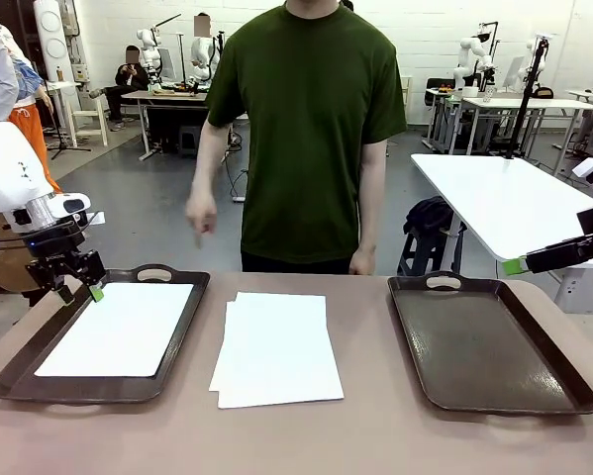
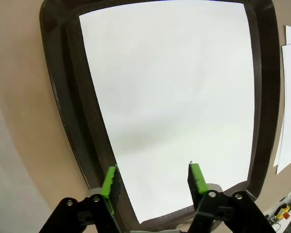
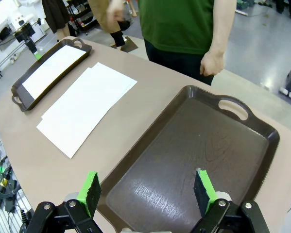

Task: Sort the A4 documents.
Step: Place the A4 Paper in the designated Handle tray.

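One A4 document (image 1: 113,330) lies flat in the left brown tray (image 1: 9,381). My left gripper (image 1: 80,292) hovers open over that tray's far left corner with nothing between its pads. In the left wrist view the same sheet (image 2: 174,97) lies below the open gripper (image 2: 154,179). A loose stack of A4 documents (image 1: 276,346) rests on the table between the trays. The right tray (image 1: 489,341) holds nothing. My right gripper (image 1: 519,265) hangs at the far right, above that tray's far right side. In the right wrist view the gripper (image 3: 147,190) stands open over the bare tray (image 3: 198,150).
A person in a dark green shirt (image 1: 311,129) stands at the far edge of the table, both hands down and off it. The brown tabletop (image 1: 365,426) is bare in front of the stack. A white table (image 1: 504,203) stands behind at the right.
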`<state>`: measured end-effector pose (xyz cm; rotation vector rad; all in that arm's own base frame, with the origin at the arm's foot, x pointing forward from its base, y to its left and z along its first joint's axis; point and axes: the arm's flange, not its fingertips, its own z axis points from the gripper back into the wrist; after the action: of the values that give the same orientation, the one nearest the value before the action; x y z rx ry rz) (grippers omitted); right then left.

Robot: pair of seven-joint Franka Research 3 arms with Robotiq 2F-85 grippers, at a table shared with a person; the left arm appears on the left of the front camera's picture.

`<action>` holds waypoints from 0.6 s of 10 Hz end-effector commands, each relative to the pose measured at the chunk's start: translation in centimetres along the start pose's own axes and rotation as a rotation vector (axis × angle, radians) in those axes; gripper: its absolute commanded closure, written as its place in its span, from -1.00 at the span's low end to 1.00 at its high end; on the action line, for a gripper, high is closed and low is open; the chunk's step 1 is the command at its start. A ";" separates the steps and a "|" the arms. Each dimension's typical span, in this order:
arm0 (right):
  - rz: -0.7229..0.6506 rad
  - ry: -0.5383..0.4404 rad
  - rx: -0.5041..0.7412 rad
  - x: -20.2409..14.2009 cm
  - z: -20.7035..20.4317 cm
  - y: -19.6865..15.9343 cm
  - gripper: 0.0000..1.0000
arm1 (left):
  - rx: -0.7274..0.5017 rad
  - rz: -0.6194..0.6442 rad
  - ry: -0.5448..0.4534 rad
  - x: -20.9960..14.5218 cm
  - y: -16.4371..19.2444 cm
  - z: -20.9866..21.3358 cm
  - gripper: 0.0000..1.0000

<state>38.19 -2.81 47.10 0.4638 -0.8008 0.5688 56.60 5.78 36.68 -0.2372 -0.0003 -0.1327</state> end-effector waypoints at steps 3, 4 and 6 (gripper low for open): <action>0.003 -0.008 0.015 -0.1 -0.3 -0.2 -1.00 | 0.004 0.029 0.016 -0.2 -0.3 0.2 -1.00; 0.003 -0.008 0.015 -0.1 -0.3 -0.2 -1.00 | 0.004 0.032 0.011 -0.4 -0.3 0.2 -1.00; 0.003 -0.008 0.015 -0.1 -0.3 -0.2 -1.00 | -0.003 0.004 0.005 -0.1 0.0 -0.1 -1.00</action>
<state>38.19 -2.81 47.10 0.4638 -0.8008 0.5688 56.56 5.80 36.65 -0.2405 0.0049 -0.1056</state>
